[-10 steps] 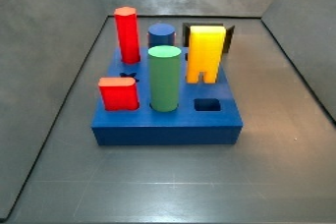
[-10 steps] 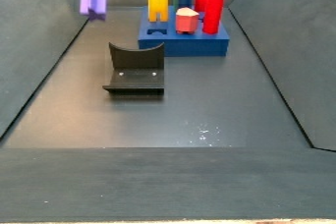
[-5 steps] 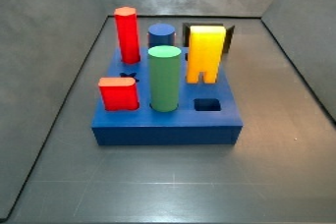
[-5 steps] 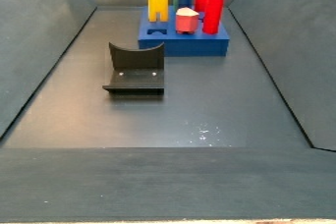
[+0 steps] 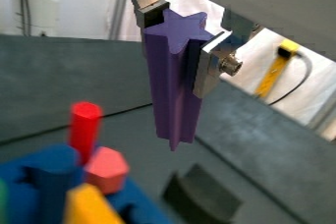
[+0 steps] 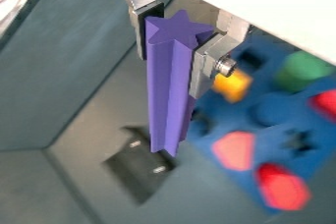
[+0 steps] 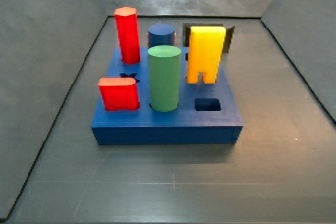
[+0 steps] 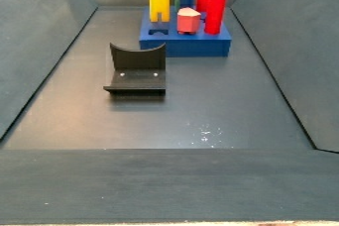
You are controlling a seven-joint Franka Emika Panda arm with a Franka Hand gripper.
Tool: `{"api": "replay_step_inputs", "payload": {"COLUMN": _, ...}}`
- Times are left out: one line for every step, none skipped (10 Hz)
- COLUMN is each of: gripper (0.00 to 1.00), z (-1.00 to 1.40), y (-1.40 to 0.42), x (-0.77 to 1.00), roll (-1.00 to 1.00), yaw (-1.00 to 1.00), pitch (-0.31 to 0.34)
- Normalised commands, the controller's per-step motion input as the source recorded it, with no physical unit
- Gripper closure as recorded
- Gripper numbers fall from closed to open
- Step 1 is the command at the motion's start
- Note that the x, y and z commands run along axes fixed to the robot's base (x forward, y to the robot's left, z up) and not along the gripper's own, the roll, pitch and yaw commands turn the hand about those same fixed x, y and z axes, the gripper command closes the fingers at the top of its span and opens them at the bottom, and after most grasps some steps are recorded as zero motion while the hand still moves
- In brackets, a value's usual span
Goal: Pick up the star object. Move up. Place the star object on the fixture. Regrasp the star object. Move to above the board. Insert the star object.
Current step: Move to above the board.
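— What is the star object (image 5: pixel 174 81) looking like?
— A long matte purple prism, hanging upright between flat silver fingers (image 5: pixel 210 63).
— And the claw (image 6: pixel 174 33)?
— It is clamping the prism's upper end, high above the blue board (image 8: pixel 199 44) and the black fixture (image 8: pixel 135 69).

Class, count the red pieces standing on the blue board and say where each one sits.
2. On the board, a tall red peg stands by a far corner; a short red block by a near corner. The end effector holds the star object high above.
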Motion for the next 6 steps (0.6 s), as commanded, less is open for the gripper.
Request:
{"api": "replay_step_inputs", "payload": {"gripper": 1.0, "z": 0.31, "y": -0.57, "x": -1.0, "roll": -1.0, "yaw": -0.09, "pitch": -0.059}}
{"api": "replay_step_inputs", "payload": {"gripper": 1.0, "z": 0.24, "y": -0.42, "x": -0.8, "roll": -1.0, "yaw": -0.09, "pitch": -0.066}}
{"api": "replay_step_inputs", "payload": {"gripper": 1.0, "z": 0.17, "y": -0.29, "x": -0.62, "roll": -1.0, "yaw": -0.09, "pitch": -0.073}}
{"api": "replay_step_inputs", "payload": {"gripper": 1.0, "z": 0.07, "y": -0.12, "x": -0.31, "roll": -1.0, "yaw": -0.08, "pitch": -0.061}}
{"api": "replay_step_inputs", "payload": {"gripper": 1.0, "z": 0.04, "y": -0.05, "x": -0.15, "roll": -0.93, "yaw": -0.08, "pitch": -0.028}}
{"api": "replay_step_inputs", "payload": {"gripper": 1.0, "z": 0.02, "y": -0.03, "x": -0.09, "roll": -0.69, "yaw": -0.05, "pitch": -0.025}}
